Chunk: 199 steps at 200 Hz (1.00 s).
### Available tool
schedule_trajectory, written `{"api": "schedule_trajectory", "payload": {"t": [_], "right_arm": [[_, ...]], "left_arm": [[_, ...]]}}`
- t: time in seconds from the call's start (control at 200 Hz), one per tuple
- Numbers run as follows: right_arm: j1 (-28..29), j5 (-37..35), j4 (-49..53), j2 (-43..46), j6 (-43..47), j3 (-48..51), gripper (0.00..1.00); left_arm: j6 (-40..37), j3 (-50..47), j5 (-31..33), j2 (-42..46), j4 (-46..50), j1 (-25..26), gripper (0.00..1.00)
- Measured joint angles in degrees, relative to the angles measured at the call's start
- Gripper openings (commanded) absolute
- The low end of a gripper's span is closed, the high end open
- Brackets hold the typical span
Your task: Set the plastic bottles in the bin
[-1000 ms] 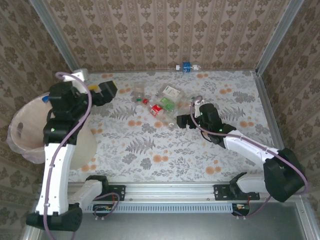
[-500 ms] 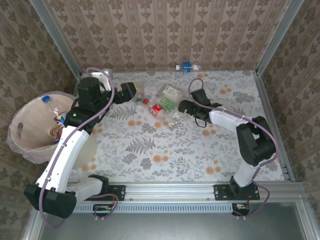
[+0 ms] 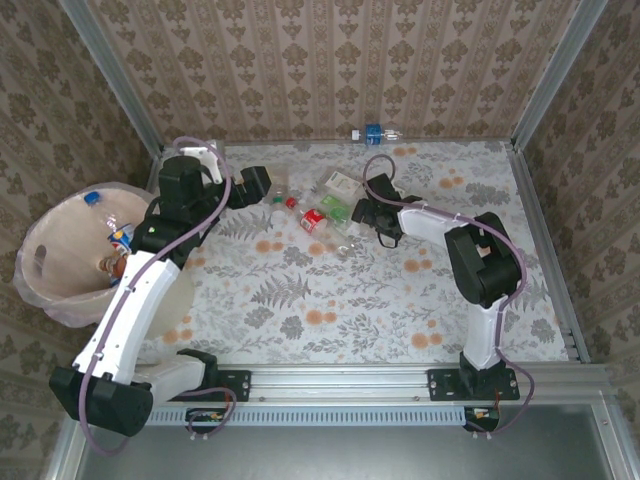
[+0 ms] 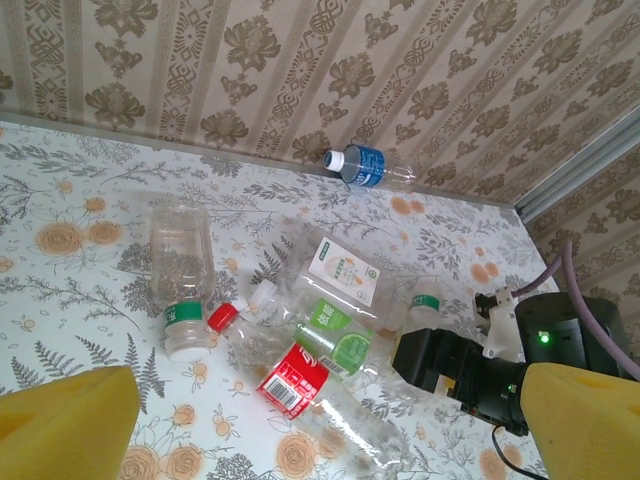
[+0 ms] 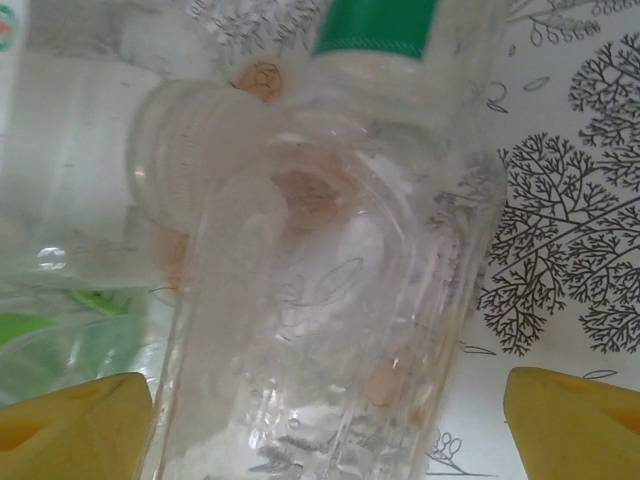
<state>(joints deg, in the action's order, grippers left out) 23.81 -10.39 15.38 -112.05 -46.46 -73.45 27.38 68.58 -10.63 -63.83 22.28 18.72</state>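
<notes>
Plastic bottle point(image 5: 320, 330), between the right jaws, jaws spread wide

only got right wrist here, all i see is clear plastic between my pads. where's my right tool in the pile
observer: right tool sits at the right edge of the pile, beside the bright green-label bottle.
operator: and the left arm
observer: left tool hangs open at the pile's left edge, holding nothing.
operator: any strays
observer: one blue-label bottle lies alone by the back wall.
</notes>
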Motion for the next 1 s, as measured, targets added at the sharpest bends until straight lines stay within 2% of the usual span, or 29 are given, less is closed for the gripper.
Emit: {"api": "schedule_trajectory", "payload": {"t": [0.135, 0.4, 0.7, 0.81, 0.995], "right_arm": [[0.0, -1.6, 0.6, 0.4, 0.0, 1.4, 0.78], [-1.3, -2.1, -3.3, 5.0, 4.8, 10.3, 0.59], [-2.3, -0.3, -9.9, 19.3, 13.4, 23.3, 0.48], [-2.3, 0.7, -12.1, 26.8, 14.9, 27.8, 0.45], [-2.3, 4.9, -17.0, 38.4, 15.8, 34.8, 0.43]], "left_arm": [[0.0, 0.0, 0.0, -0.9, 0.0, 0.0, 1.00], [0.1, 0.0, -0.6, -1.4, 0.0, 0.0, 1.00], [2.0, -1.6, -4.4, -3.3, -3.6, 0.2, 1.00], [2.6, -1.6, -5.0, -5.7, -5.7, 2.5, 1.00], [2.6, -1.5, -7.0, -10.9, -9.5, 9.3, 1.00]]}}
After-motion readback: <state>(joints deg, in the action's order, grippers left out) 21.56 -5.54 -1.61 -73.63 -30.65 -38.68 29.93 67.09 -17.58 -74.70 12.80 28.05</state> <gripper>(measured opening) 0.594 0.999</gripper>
